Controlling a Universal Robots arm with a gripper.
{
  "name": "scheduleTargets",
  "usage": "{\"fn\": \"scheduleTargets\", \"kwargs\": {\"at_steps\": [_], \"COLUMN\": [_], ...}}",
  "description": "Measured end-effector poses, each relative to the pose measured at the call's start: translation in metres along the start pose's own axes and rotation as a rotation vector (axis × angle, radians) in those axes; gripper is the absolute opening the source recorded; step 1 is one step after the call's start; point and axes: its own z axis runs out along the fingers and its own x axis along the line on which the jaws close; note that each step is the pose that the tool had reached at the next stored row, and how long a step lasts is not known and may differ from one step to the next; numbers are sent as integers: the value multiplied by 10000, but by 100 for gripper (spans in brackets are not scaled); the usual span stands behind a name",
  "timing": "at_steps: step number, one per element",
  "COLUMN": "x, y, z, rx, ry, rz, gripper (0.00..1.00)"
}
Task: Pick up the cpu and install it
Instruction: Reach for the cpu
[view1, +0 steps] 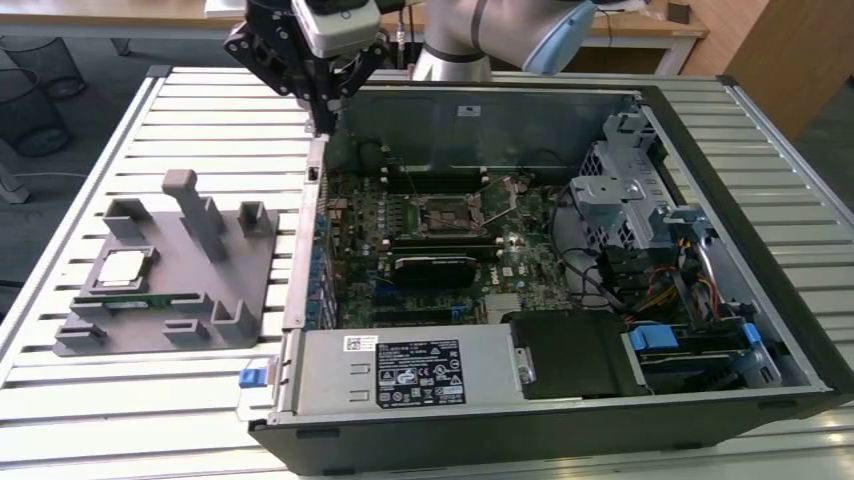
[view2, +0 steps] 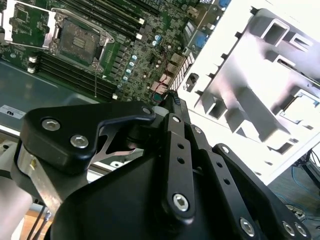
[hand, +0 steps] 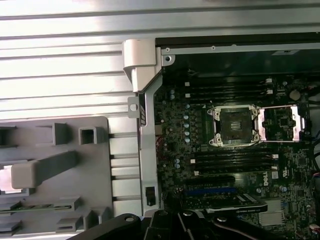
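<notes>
cpu (view1: 123, 268): flat in grey tray (view1: 134, 342); light, stiff, slick-topped, likely fragile beneath; grip opposite edges.
gripper (view1: 324, 118): narrow, empty, well apart from grey tray.

Slatted white table (view1: 200, 130), wooden desks (view1: 641, 22) behind, mesh bins (view1: 30, 110) on grey floor (view1: 96, 115).

The exterior view looked steeply down on the whole computer case (view1: 534, 118), while both closer wrist views shared its motherboard socket (view2: 80, 40) (hand: 235, 126).
</notes>
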Motion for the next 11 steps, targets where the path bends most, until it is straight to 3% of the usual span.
{"fn": "scheduleTargets", "kwargs": {"at_steps": [11], "x": [86], "y": [-7], "z": [2], "rx": [0], "ry": [0], "rz": [0], "gripper": [11]}}
